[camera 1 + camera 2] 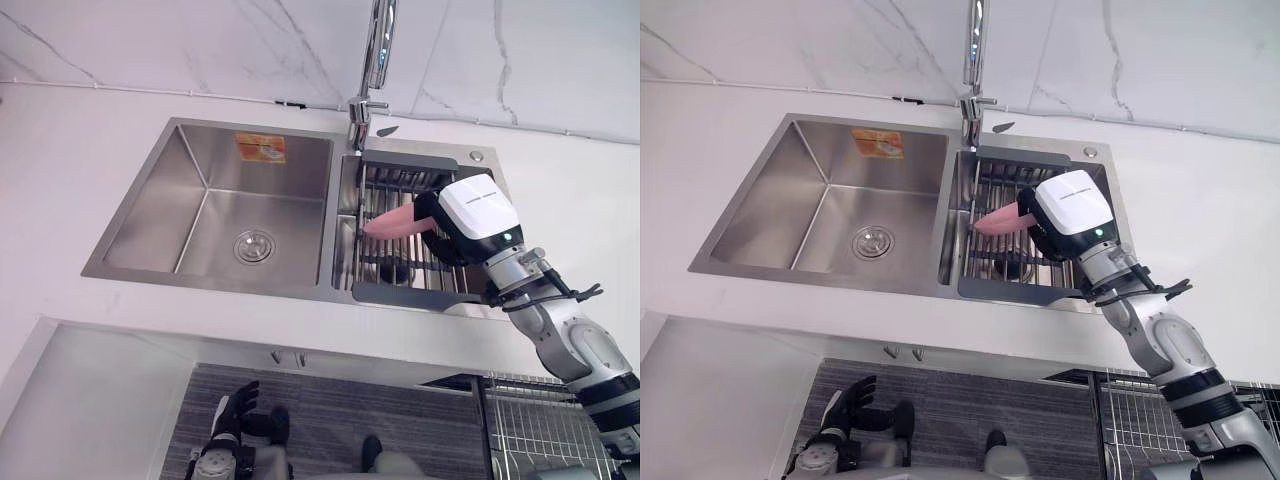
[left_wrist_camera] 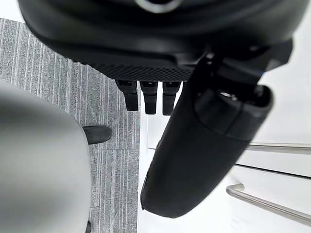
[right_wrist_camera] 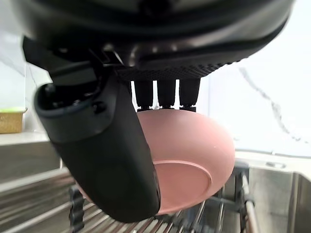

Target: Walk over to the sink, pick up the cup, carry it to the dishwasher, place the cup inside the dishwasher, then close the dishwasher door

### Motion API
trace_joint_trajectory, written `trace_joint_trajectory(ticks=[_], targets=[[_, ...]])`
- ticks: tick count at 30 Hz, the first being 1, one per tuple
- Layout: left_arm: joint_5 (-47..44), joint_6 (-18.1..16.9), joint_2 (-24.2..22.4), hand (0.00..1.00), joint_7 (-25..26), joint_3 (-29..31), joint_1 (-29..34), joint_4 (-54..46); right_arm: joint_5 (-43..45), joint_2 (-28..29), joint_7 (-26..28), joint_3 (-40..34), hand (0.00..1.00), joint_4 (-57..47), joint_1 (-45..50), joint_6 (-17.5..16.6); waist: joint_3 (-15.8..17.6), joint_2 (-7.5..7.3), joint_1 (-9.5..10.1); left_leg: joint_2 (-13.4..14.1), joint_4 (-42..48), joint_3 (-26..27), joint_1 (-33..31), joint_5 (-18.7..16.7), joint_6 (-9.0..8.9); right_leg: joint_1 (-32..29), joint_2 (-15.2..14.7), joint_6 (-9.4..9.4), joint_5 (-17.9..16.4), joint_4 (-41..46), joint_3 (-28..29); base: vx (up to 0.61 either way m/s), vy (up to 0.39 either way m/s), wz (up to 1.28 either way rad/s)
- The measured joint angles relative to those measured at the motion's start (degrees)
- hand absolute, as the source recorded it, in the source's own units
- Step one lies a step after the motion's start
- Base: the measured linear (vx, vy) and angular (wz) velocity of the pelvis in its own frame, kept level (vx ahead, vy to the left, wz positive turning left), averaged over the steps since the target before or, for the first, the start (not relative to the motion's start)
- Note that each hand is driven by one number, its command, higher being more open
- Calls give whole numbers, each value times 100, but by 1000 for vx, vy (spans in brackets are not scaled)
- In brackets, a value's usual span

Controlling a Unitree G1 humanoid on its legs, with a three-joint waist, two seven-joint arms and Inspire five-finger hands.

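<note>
**Pink cup held over the sink rack**

The pink cup (image 1: 390, 222) was gripped in the right hand (image 1: 460, 225), with the thumb (image 3: 107, 160) curled round one side and the fingers (image 3: 166, 94) over the other. It was held tipped on its side above the dark wire rack (image 1: 385, 185) in the right basin of the steel sink (image 1: 150, 200), close beside the tap (image 1: 375, 60). Whether the cup touched the rack could not be told. The sink was set into a white bench (image 1: 60, 150). The left hand (image 1: 233, 408) was hung low over the grey floor (image 1: 330, 410), fingers relaxed and nothing held.
</note>
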Motion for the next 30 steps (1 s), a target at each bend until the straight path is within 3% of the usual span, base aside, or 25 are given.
trace_joint_trajectory(ticks=[3, 15, 30], targets=[[85, 18, -7, 90, 0, 9, -4, 15, 4, 86, -102, -331, 30, -277, 194, 23, -26, 3, -11, 12, -3, 42, 10, 8, 0, -2, 2, 0, -1, -24, 25, -39, -6, -10], [206, 79, -41, 90, 19, 4, -46, 359, 613, 1509, -595, -1785, 30, -1444, 704, 59, -366, 29, -132, 94, -35, 235, 198, 3, -6, 76, 37, -26, 15, -28, 207, -26, -6, -8], [306, 158, -48, 90, 22, -14, -48, 441, 696, 2439, -623, -2103, 30, -1856, 1781, 66, -508, 23, -151, 162, -36, 463, 380, -28, -47, 95, 81, -50, 29, 19, 450, -29, -2, -9]])
